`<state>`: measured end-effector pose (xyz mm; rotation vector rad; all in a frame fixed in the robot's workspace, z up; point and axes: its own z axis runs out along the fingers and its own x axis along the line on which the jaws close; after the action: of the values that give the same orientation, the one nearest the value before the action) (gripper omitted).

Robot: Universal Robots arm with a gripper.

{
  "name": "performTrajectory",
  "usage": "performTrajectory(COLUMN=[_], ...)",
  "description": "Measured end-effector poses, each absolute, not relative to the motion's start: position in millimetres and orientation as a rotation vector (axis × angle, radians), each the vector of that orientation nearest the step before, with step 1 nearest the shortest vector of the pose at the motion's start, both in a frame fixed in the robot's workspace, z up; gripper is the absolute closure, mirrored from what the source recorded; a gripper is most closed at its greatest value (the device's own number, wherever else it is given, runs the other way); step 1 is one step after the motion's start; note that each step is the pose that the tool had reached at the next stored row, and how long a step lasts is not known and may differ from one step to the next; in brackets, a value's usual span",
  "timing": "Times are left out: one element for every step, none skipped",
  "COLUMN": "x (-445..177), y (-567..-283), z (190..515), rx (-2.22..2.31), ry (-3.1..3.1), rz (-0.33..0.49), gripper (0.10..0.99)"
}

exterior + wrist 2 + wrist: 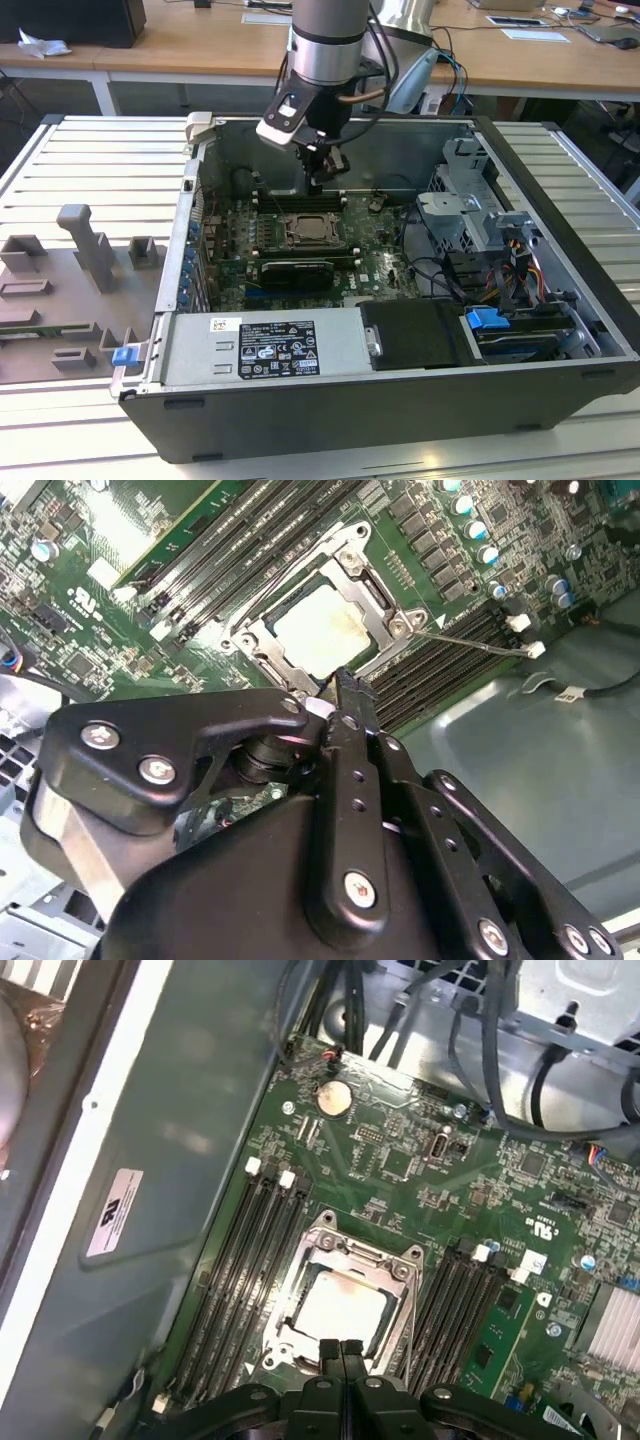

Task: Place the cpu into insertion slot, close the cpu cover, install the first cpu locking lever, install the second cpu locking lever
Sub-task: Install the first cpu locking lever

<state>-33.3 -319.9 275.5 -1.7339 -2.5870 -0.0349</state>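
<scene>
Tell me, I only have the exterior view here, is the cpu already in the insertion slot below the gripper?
Observer: Yes. In the first wrist view the cpu lies flat in the socket, pale face up.
Operator: Is the cover down over it or standing open?
Observer: Down. The cpu cover lies flat around the chip, which shows through its window.
Operator: And the jaws, are they carrying anything?
Observer: No. In both wrist views the gripper has its jaws shut together with nothing between them. Its tip is in the air well above the cover.
</scene>
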Motion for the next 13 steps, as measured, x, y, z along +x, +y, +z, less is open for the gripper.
performTrajectory(x=[-33.3, -33.3, -33.3, -33.2, -33.3, -33.3, -33.3, -33.3, -33.3, -33.3, -33.3, -33.3, -33.2], y=[-319.9, -319.9, -319.9, -319.9, -319.9, -319.8, -319.9, -319.9, -319.9, -319.9, -319.9, -319.9, -319.8], z=[275.5, 275.5, 275.5, 275.5, 275.5, 275.5, 275.5, 275.5, 275.5, 275.5, 275.5, 275.5, 275.4], rx=[-1.714, -1.7, -1.686, -1.673, -1.659, -1.64, -1.612, -1.591, -1.575, -1.562, -1.551, -1.539, -1.493], ry=[-2.6, -2.609, -2.618, -2.627, -2.635, -2.647, -2.664, -2.676, -2.685, -2.693, -2.699, -2.706, -2.731], rz=[-0.034, -0.034, -0.034, -0.034, -0.034, -0.033, -0.033, -0.033, -0.032, -0.032, -0.032, -0.032, -0.031], gripper=[0.98, 0.98, 0.98, 0.98, 0.98, 0.98, 0.98, 0.98, 0.98, 0.98, 0.98, 0.98, 0.98])
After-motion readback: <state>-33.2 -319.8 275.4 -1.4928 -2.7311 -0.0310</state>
